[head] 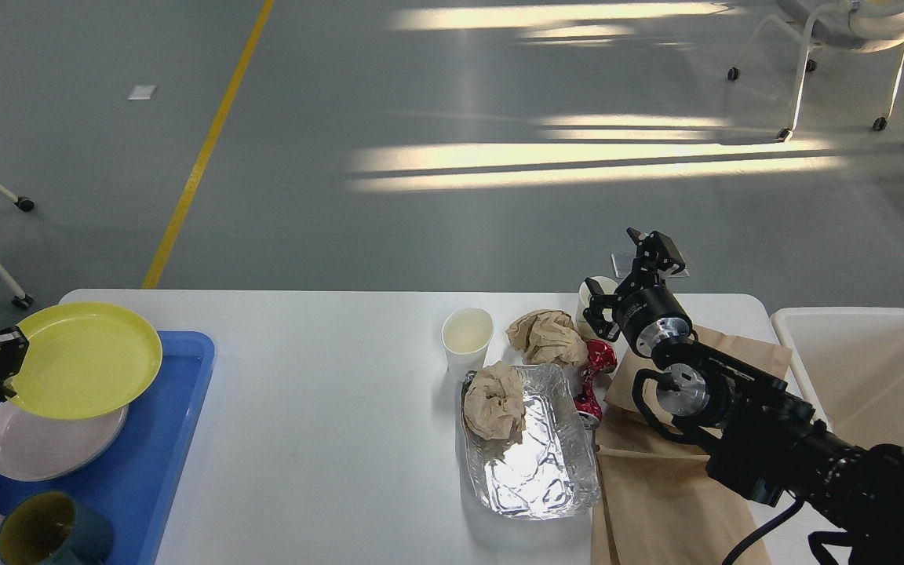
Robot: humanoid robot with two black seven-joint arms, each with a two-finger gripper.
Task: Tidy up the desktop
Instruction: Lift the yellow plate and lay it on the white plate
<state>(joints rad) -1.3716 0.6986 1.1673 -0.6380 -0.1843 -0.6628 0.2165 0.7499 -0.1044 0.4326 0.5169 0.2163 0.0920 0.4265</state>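
The white desktop (326, 439) fills the lower view. At its far left my left gripper (6, 362) is shut on the rim of a yellow plate (83, 359), held just above a white plate (52, 443) lying in the blue tray (169, 455). On the right my right gripper (628, 275) stands open above the table's far edge, beside a white paper cup (589, 297) partly hidden behind it. Nothing is between its fingers.
A paper cup (466, 336), two crumpled brown paper balls (546, 336) (495, 400), a foil tray (534, 463), a crushed red can (593, 377) and a brown paper bag (656, 486) lie centre-right. Mugs (48, 534) sit in the blue tray. A white bin (876, 377) stands at the right.
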